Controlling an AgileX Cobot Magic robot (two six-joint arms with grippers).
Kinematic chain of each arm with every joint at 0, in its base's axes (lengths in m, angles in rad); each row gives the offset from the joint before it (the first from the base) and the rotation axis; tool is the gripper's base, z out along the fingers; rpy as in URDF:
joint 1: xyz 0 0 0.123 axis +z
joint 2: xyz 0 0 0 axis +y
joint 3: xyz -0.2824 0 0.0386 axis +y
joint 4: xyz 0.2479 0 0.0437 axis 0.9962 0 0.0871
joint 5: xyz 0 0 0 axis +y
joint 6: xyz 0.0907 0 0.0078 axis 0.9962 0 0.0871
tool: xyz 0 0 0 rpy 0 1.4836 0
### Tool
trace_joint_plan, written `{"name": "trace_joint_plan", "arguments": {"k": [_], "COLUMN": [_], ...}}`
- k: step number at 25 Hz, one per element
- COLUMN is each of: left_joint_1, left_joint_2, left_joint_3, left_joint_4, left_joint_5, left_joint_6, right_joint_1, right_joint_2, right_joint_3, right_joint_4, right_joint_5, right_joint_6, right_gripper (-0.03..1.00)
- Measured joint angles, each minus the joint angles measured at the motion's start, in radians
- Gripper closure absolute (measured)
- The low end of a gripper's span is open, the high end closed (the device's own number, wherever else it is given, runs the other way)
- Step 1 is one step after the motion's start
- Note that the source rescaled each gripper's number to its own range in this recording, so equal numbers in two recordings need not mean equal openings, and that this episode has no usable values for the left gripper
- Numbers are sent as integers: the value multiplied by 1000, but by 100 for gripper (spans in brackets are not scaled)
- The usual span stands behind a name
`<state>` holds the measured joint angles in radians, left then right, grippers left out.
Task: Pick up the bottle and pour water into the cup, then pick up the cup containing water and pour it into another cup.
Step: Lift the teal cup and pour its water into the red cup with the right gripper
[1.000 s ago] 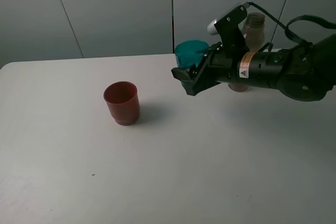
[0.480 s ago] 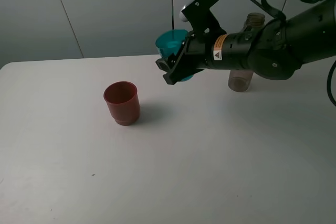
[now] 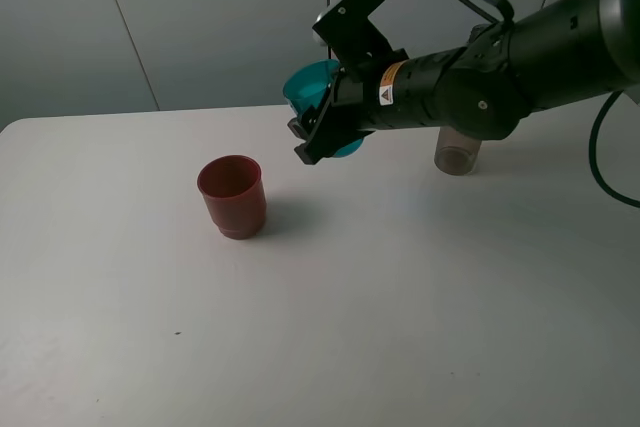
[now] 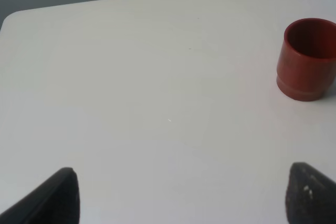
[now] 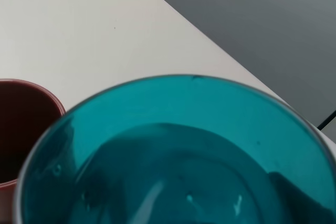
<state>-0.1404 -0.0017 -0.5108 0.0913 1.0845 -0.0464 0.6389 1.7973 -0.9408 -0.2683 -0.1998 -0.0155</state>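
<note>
Translucent teal cup [image 3: 308, 85], dull-red cup [image 3: 232, 197], smoky grey-brown bottle [image 3: 458, 157], white table [image 3: 400, 307], black right arm [image 3: 480, 97]

**Near half and left of the worktop lie open; the back right is crowded.**
The red cup [image 3: 232, 197] stands alone left of centre, with bare worktop [image 3: 400, 327] all round it and across the near half. The right arm [image 3: 480, 87] reaches in from the right above the back of the worktop. The right gripper [image 3: 318, 132] is clamped on the teal cup [image 3: 312, 82] in the air, up and right of the red cup and apart from it. The bottle [image 3: 458, 155] stands behind the arm, largely hidden.
</note>
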Motion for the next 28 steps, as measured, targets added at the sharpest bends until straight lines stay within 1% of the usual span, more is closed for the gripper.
{"name": "trace_joint_plan", "arguments": {"k": [4, 7, 13, 21, 28], "left_joint_1": [0, 0, 0, 0, 0], "left_joint_2": [0, 0, 0, 0, 0], "left_joint_3": [0, 0, 0, 0, 0], "left_joint_4": [0, 0, 0, 0, 0], "left_joint_5": [0, 0, 0, 0, 0], "left_joint_6": [0, 0, 0, 0, 0], "right_joint_1": [28, 48, 68, 117, 151], "right_joint_2": [28, 39, 54, 98, 117], "right_joint_3": [-39, -61, -82, -129, -186], "right_joint_4": [57, 78, 90, 95, 95], "right_joint_5": [69, 90, 131, 184, 272], "right_joint_6": [-48, -64, -75, -81, -109], "right_gripper": [95, 95, 95, 95, 95]}}
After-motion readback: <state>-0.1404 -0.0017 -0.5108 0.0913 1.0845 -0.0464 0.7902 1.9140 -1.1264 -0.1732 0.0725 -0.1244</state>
